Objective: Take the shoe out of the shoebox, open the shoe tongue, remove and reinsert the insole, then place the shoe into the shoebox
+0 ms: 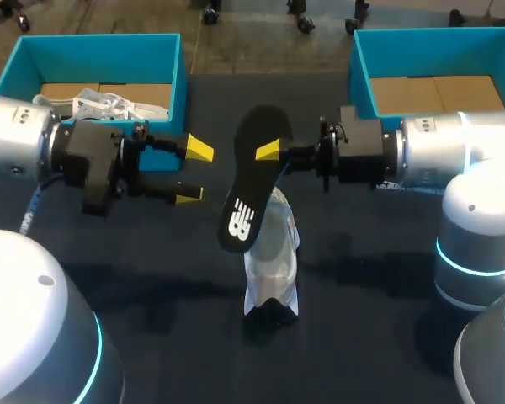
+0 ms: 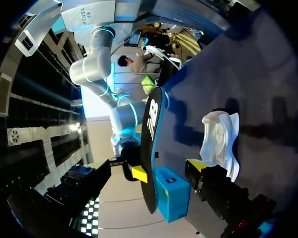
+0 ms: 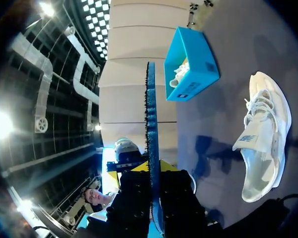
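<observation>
The black insole [image 1: 251, 181] hangs tilted in the air over the middle of the table, and my right gripper [image 1: 269, 151] is shut on its upper part. In the right wrist view the insole [image 3: 151, 124] stands edge-on between the fingers of that gripper [image 3: 154, 186]. My left gripper [image 1: 195, 172] is open just left of the insole, not touching it. From the left wrist the insole [image 2: 150, 144] is ahead of the spread fingers [image 2: 196, 167]. The white shoe [image 1: 271, 252] lies on the dark table below the insole, also seen from both wrists [image 2: 218, 139] [image 3: 263, 144].
A blue shoebox [image 1: 172, 59] stands at the back left with another white shoe [image 1: 109, 106] inside. A second blue shoebox [image 1: 360, 76] stands at the back right, its cardboard floor showing. Both arm bases rise at the near corners.
</observation>
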You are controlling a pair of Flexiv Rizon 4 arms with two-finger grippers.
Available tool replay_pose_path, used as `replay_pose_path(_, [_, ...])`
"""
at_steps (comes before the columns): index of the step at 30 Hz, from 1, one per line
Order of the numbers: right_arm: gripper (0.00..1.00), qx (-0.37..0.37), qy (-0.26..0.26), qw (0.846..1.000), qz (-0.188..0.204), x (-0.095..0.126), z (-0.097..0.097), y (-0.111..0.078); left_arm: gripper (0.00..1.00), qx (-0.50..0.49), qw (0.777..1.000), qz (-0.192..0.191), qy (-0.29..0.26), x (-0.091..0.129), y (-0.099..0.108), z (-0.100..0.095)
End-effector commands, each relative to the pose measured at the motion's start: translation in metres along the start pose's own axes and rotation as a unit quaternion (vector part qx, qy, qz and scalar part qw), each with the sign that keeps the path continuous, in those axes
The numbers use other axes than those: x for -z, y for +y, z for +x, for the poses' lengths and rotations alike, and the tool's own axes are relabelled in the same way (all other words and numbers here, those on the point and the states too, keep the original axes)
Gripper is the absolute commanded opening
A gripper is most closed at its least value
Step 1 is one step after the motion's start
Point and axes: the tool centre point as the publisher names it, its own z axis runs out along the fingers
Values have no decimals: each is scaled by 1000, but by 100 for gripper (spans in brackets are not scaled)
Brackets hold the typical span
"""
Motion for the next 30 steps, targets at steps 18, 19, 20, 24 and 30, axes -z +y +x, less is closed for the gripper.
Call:
replay_pose_path(18, [0, -15, -10, 1000, 17, -18, -17, -2, 100, -12, 968, 25, 250, 11, 36, -33])
replay_pose_path(19, [0, -16, -9, 1000, 17, -18, -17, -2, 100, -13, 966, 27, 258, 11, 37, -34])
replay_pose_path(20, [0, -16, -9, 1000, 17, -18, -18, -3, 100, -10, 963, 33, 266, 11, 38, -35])
replay_pose_path(24, [0, -16, -9, 1000, 18, -19, -20, -3, 100, -13, 954, 32, 299, 10, 42, -40])
replay_pose_path(30, [0, -14, -11, 1000, 22, -21, -22, -1, 100, -21, 929, 44, 367, 10, 45, -42])
